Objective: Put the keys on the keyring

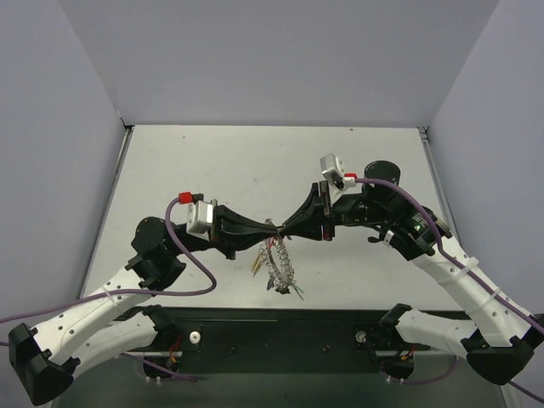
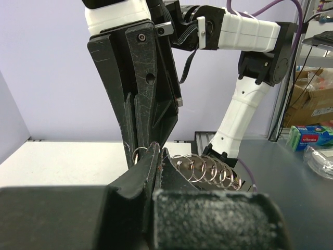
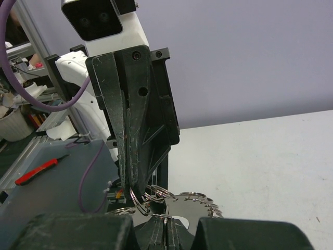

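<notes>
The keyring (image 1: 278,262) hangs over the table between my two grippers, a wire strung with many small silver rings, silver pieces and yellow and green tags (image 1: 257,266). My left gripper (image 1: 269,226) and right gripper (image 1: 286,228) meet tip to tip at its top, and both are shut on it. In the left wrist view my left gripper (image 2: 157,151) pinches the wire, with a row of small rings (image 2: 208,169) to its right. In the right wrist view my right gripper (image 3: 166,221) is shut on a ring (image 3: 139,204) beside a flat silver piece (image 3: 200,208). No loose keys show on the table.
The white table (image 1: 212,161) is walled in on three sides. A black base rail (image 1: 280,327) runs along the near edge. Off the table lie a green box (image 2: 307,136) and a red-handled tool (image 3: 36,172).
</notes>
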`<action>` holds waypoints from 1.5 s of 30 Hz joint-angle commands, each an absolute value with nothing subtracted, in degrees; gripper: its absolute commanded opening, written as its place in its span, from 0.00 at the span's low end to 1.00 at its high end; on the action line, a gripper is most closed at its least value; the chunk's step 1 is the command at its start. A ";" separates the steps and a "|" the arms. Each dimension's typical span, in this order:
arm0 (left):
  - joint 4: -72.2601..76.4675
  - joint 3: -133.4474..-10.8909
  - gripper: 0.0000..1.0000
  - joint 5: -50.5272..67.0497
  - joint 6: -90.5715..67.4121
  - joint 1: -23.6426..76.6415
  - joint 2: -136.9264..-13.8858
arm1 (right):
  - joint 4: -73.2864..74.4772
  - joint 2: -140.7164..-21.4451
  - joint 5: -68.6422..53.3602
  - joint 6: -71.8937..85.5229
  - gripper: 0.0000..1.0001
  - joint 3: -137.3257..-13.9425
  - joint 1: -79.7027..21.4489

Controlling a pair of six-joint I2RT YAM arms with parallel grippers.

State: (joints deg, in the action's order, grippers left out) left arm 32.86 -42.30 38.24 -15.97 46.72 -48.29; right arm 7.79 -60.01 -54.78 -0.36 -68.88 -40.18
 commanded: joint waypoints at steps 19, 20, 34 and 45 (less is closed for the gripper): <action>49.83 -42.19 0.00 38.23 -19.60 46.76 -50.62 | 4.48 -60.38 -61.17 -0.88 0.00 -68.03 -40.17; 50.53 -42.19 0.00 38.15 -19.69 46.76 -50.80 | 4.57 -60.38 -61.43 -0.88 0.00 -68.11 -40.17; 57.83 -42.71 0.00 38.67 -21.71 46.58 -55.63 | 7.21 -60.56 -62.24 -2.29 0.00 -68.73 -40.25; 50.10 -39.03 0.00 35.51 -17.76 44.03 -52.12 | 6.95 -53.09 -50.02 -4.13 0.69 -65.05 -39.38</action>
